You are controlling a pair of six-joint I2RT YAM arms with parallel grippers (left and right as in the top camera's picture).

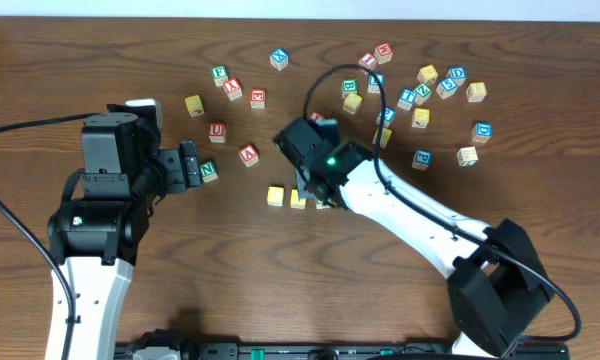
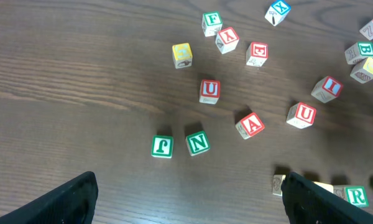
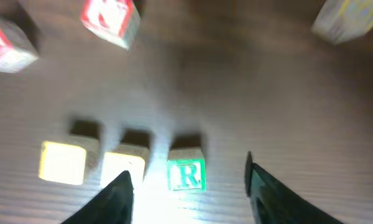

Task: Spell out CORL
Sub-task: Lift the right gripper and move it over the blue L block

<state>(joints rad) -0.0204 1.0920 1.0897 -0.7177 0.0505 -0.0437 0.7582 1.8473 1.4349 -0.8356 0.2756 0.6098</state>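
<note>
Three cubes stand in a row on the table: a yellow cube [image 1: 275, 195], a second yellow cube [image 1: 298, 199] and the green R cube [image 3: 186, 177]. In the right wrist view the yellow ones [image 3: 63, 163] [image 3: 124, 167] lie left of the R. My right gripper [image 3: 187, 165] is open and hangs over the R cube, its fingers on either side and not touching; it also shows in the overhead view [image 1: 317, 190]. My left gripper [image 2: 189, 182] is open and empty, over bare wood at the left [image 1: 190, 165]. I cannot pick out the blue L cube.
Loose cubes lie scattered: green N [image 2: 198, 142], another green cube [image 2: 162, 146], red U [image 2: 209, 91], red A [image 2: 250, 124], a yellow cube [image 2: 181, 55]. Several blue, green and yellow cubes cluster at the back right [image 1: 425, 95]. The right arm's cable arcs above them.
</note>
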